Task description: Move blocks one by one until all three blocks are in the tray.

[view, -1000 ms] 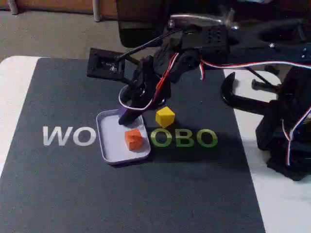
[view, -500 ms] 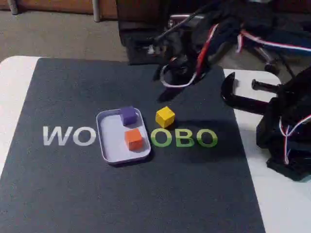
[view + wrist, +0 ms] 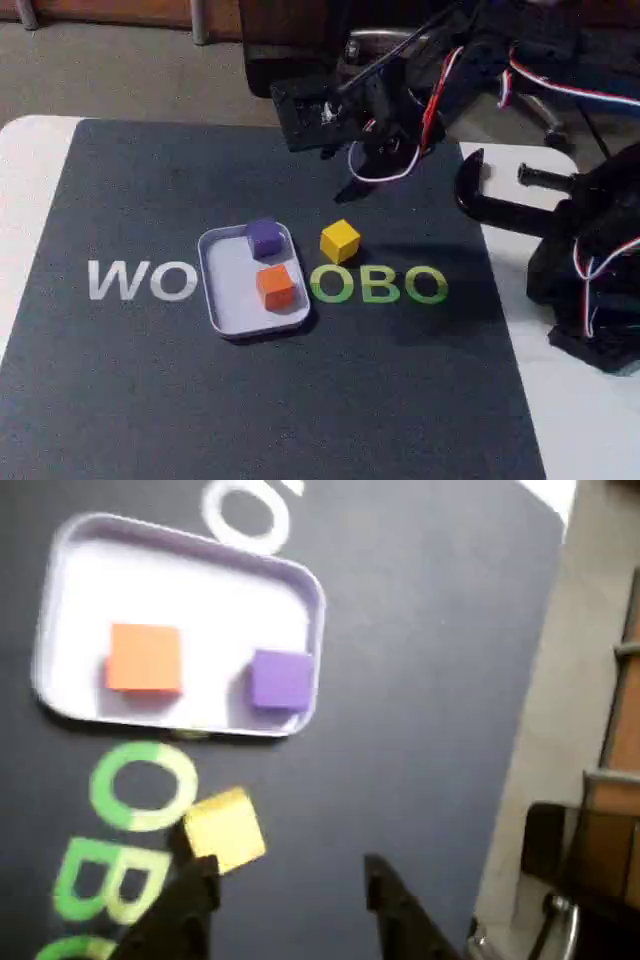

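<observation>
Pincer (image 3: 290,885) raised above the dark mat (image 3: 150,400), fingers spread with nothing between them, as two of three blocks sat in the tray (image 3: 222,300): the orange block (image 3: 276,286) near its middle, the purple block (image 3: 264,238) at a far corner. The yellow block (image 3: 340,241) stood on the mat just beside the tray's rim. A descent off-centre could likely nudge it away or catch the rim and shift the tray. Open mat lay beyond the cube on its other sides; the table (image 3: 30,170) edge was well apart.
</observation>
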